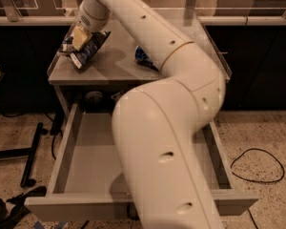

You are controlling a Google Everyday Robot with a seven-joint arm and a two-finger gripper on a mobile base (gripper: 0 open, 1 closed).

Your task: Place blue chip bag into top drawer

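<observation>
At the rear left of the grey tabletop, the gripper is closed on the blue chip bag. The yellowish fingers clamp the upper part of the bag. The bag hangs tilted, with its lower end pointing down towards the tabletop. Whether that lower end touches the surface cannot be determined. A shadow lies on the tabletop directly beside the bag.

The white arm runs from the gripper diagonally across the tabletop to the right. It then bends back and descends through the foreground. The lower arm segment covers the middle of the top drawer.

The top drawer is pulled fully out below the tabletop. Its flat grey bottom is visible on the left of the arm, and a narrow strip is visible on the right. The front panel faces the camera. The blue chip bag is outside the drawer, above the tabletop and well behind the drawer opening.

A second blue item lies on the tabletop just beside the arm and is partly hidden by it. Its type cannot be determined.

A black cable forms a loop on the speckled floor to the right of the drawer. A black stand leg lies on the floor to the left.
</observation>
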